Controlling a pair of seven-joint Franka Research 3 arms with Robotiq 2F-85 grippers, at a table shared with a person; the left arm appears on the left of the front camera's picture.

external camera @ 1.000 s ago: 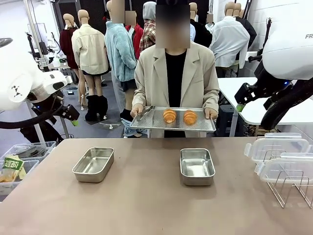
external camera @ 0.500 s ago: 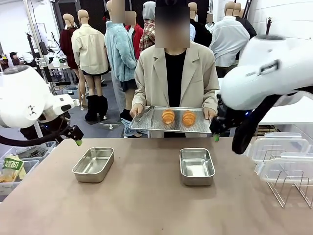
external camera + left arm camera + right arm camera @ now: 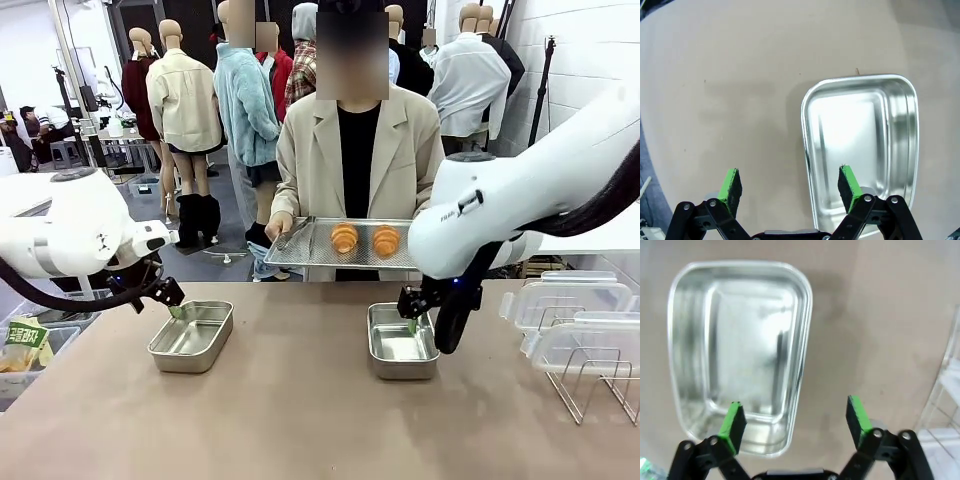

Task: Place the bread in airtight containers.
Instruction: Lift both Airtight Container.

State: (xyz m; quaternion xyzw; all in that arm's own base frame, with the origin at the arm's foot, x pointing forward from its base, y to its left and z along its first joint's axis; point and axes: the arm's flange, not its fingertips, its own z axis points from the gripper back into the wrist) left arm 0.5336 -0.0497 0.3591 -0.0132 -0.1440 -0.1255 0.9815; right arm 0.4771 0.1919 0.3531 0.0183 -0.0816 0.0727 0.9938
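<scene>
Both arms have swung down. The left gripper (image 3: 790, 181) hangs open over the edge of one shiny metal box (image 3: 855, 125); the right gripper (image 3: 795, 419) hangs open over the other box (image 3: 740, 350). Farther back, a person (image 3: 358, 150) holds a flat tray (image 3: 300, 250) with two ridged golden rolls (image 3: 345, 237).

Left end effector (image 3: 172, 303) mid-left of frame, right end effector (image 3: 417, 313) right of centre, both angled down, jaws spread wide.
</scene>
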